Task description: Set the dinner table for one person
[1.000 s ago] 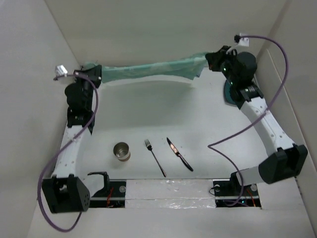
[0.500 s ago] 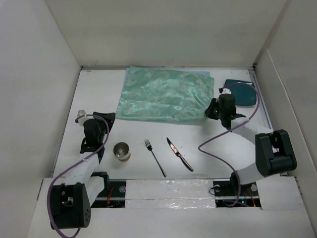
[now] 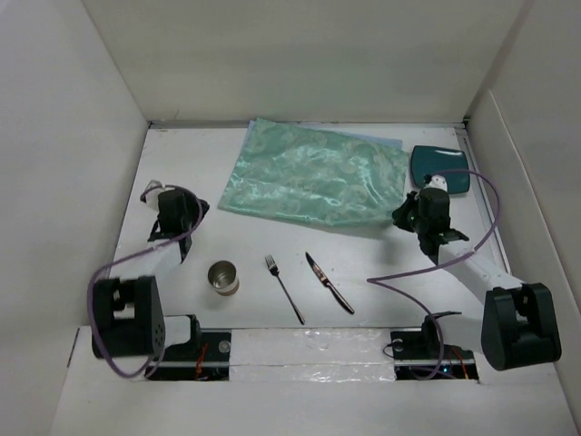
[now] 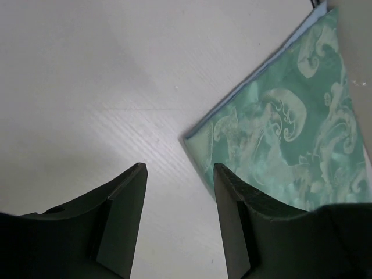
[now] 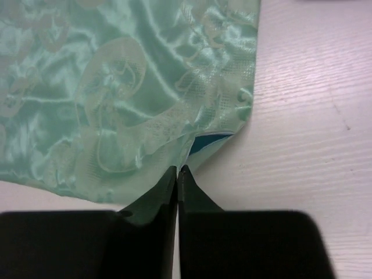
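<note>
Rotated since earlier: placemat [image 3: 313, 177] | dinner table [image 3: 254, 232] matte white, flat

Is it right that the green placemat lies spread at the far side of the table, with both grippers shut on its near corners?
Not quite: only the right gripper is shut on a near corner. The left wrist view shows the left gripper open over the bare table, the placemat corner lying ahead of its fingers, not between them.

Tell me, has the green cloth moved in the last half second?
Yes. The cloth has swung right, its far right corner now closer to the teal plate.
</note>
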Available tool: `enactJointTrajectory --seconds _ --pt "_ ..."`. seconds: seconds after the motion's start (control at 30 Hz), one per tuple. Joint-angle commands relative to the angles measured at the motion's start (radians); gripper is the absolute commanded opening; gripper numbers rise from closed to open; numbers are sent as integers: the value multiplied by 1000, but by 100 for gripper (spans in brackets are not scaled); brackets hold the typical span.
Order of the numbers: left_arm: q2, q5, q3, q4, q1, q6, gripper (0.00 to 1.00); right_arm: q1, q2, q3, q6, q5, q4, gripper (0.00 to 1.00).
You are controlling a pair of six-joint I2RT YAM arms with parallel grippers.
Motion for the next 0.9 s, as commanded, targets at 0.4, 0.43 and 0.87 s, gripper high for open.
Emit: enactJointTrajectory --seconds 0.4,0.43,0.87 --pt "402 115 294 -79 -118 225 45 -7 -200 26 -6 58 -77 66" --pt "409 110 297 -90 -129 244 46 -7 -195 22 0 55 -85 67" --pt "439 89 306 -115 -138 235 4 -26 -117 12 23 32 -33 58"
